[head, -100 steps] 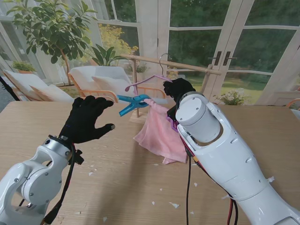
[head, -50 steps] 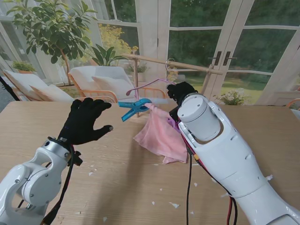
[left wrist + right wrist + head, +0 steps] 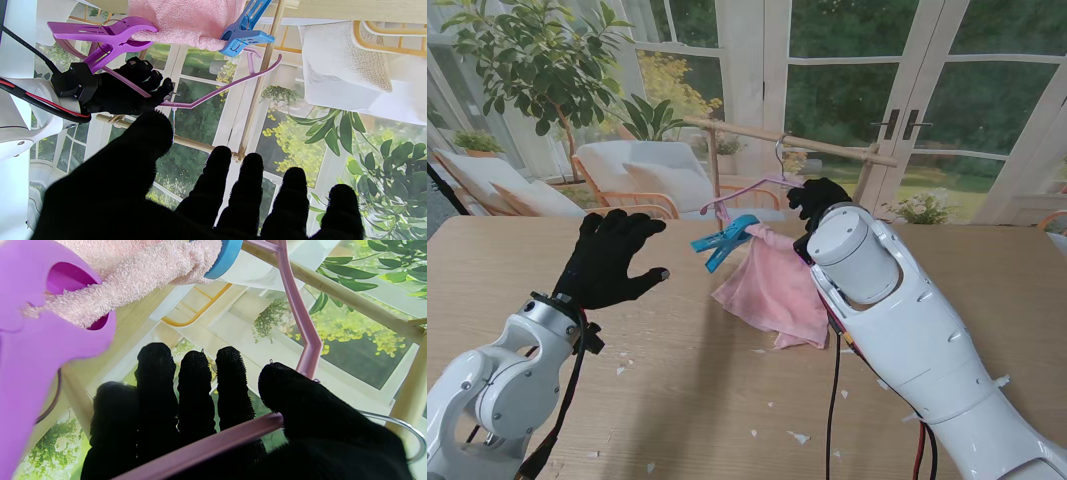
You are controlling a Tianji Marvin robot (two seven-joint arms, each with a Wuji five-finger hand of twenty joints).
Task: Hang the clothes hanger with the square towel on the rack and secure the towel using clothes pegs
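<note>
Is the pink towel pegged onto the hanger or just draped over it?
Pegged. A blue peg and a purple peg each bite the towel's edge along the hanger, seen from the left wrist.

Hanger (image 3: 745,187) lower, blue peg (image 3: 725,241) drooped.

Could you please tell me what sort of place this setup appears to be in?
Probably a sunroom or conservatory at a home: glazed French doors look onto a garden, cushioned lounge chairs stand beside a potted tree, and a wooden table carries the drying rack.
</note>
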